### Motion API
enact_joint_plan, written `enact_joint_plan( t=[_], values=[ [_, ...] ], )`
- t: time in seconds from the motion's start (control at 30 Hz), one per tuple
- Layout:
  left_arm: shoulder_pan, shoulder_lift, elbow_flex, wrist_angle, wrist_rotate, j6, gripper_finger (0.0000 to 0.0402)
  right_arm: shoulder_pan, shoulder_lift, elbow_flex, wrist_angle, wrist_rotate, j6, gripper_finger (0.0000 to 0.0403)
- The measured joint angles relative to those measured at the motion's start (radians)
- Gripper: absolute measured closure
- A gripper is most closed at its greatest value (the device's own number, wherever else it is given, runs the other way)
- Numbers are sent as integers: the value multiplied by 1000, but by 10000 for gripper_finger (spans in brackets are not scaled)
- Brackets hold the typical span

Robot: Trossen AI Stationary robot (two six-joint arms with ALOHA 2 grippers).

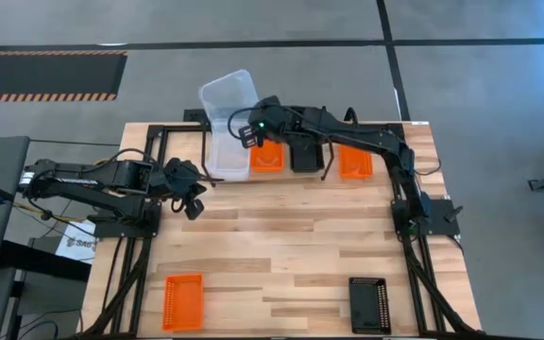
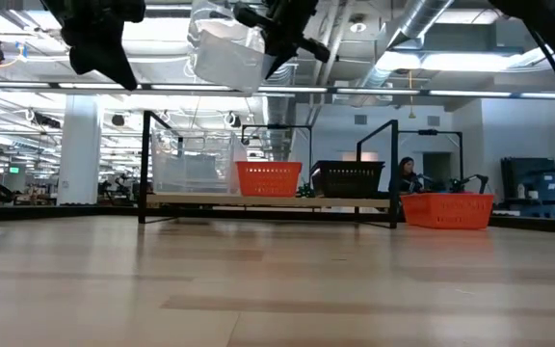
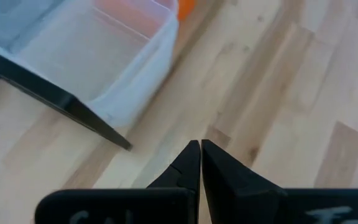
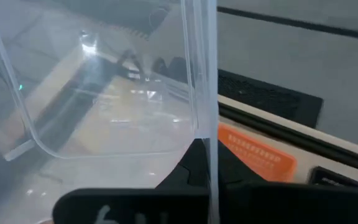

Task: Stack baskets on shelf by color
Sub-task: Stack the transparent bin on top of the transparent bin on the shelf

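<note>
My right gripper [image 1: 246, 132] is shut on a clear basket [image 1: 229, 99], which it holds in the air over the shelf's left end; the low view shows that basket [image 2: 222, 53] high above the shelf [image 2: 268, 200]. On the shelf [image 1: 324, 175] stand another clear basket [image 1: 225, 156], an orange basket [image 1: 266, 158] and a black basket [image 1: 305, 156]. A second orange basket [image 1: 354, 161] sits on the table to the shelf's right. My left gripper [image 1: 194, 196] hovers shut above the table, near the shelf's left end. My right gripper [image 4: 207, 152] pinches a side wall [image 4: 205, 118] of the clear basket near a corner, the thin wall running between the two fingers, one inside and one outside. It comes from the table's right. The basket is lifted clear and tilted above the shelf.
An orange basket [image 1: 182, 300] lies near the table's near-left corner and a black basket [image 1: 369, 304] near the near-right corner. The shelf's black wire uprights [image 2: 145, 164] stand at its ends. A person [image 2: 408, 173] shows far behind the table.
</note>
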Motion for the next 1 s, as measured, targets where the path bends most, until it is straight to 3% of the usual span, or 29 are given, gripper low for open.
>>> enact_joint_plan(
  t=[0.3, 0.6, 1.0],
  values=[
    [0, 0, 0, 0, -28, 16, 401, -8, 15, 2, 83, -3, 109, 403],
    [0, -1, 0, -5, 29, 94, 402, 30, 119, 2, 217, -77, 200, 403],
    [-8, -30, 0, -48, 86, 160, 401, 92, 158, 0, 116, -76, 400, 403]
  ],
)
